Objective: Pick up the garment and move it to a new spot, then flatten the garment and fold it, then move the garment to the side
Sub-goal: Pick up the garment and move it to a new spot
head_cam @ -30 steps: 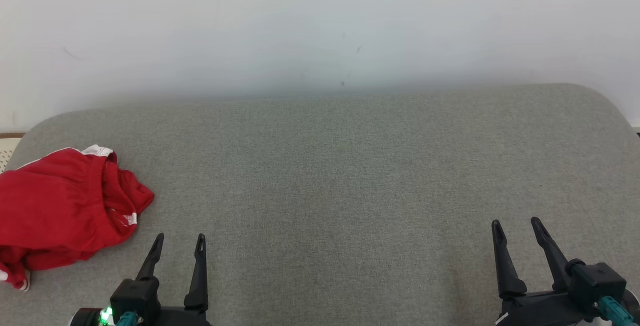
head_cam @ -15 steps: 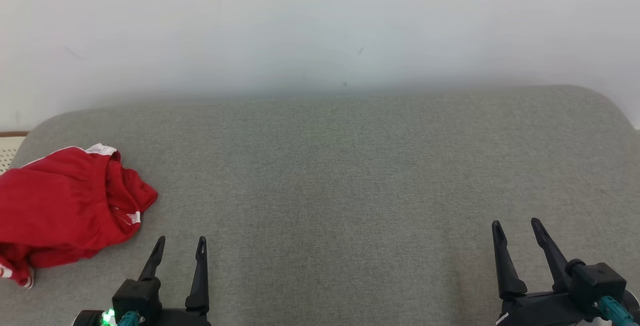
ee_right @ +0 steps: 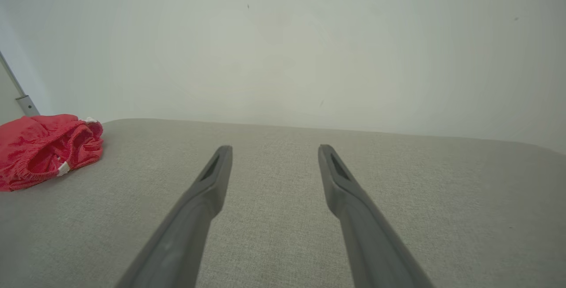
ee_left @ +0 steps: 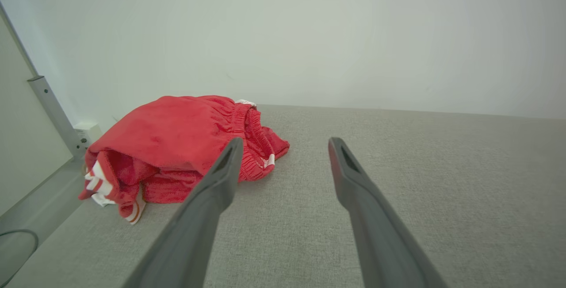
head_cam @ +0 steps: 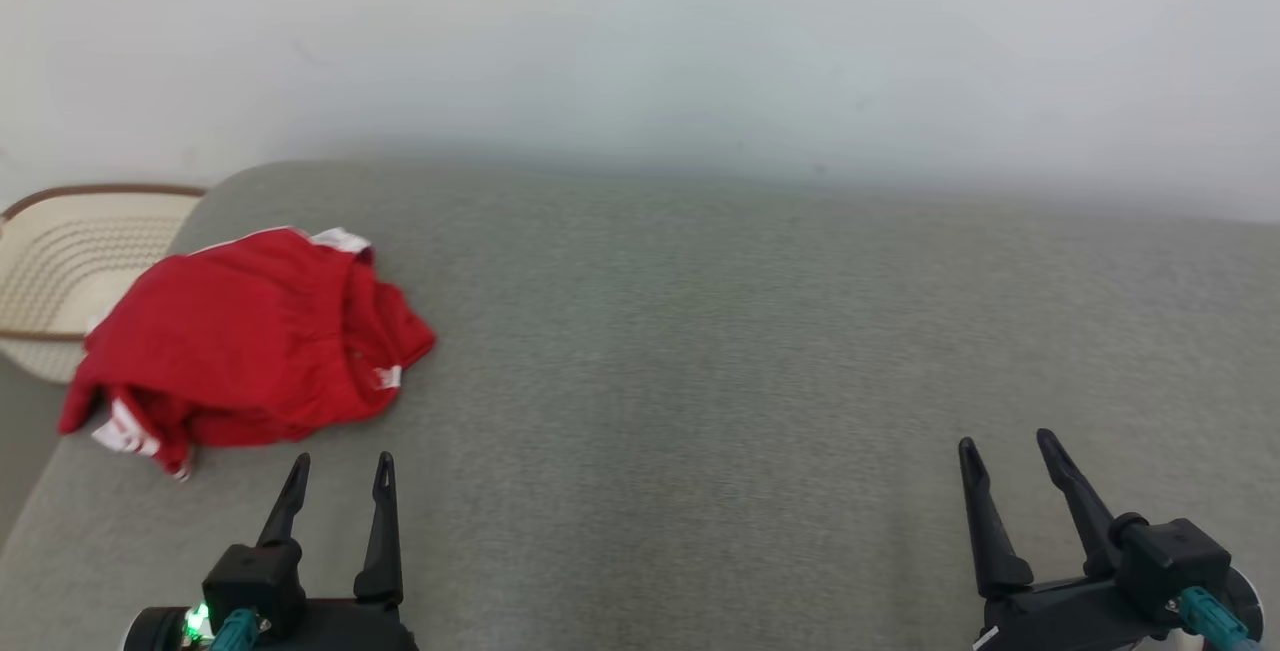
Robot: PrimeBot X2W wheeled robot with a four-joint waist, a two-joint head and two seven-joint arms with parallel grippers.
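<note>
The garment [head_cam: 250, 341] is seen to be soft red cloth, matt and slightly fuzzy, with a ribbed, gathered waistband and white stripes at its near left edge. The pad [head_cam: 700, 351] under it is covered in grey woven fabric, matt and finely grained. The far wall [head_cam: 640, 41] is finished smooth and matt. The basket [head_cam: 70, 251] at the far left is woven in a cream material, with a brown rim. The fingers [ee_left: 367, 217] are made of what looks like dark, smooth, matt plastic.
</note>
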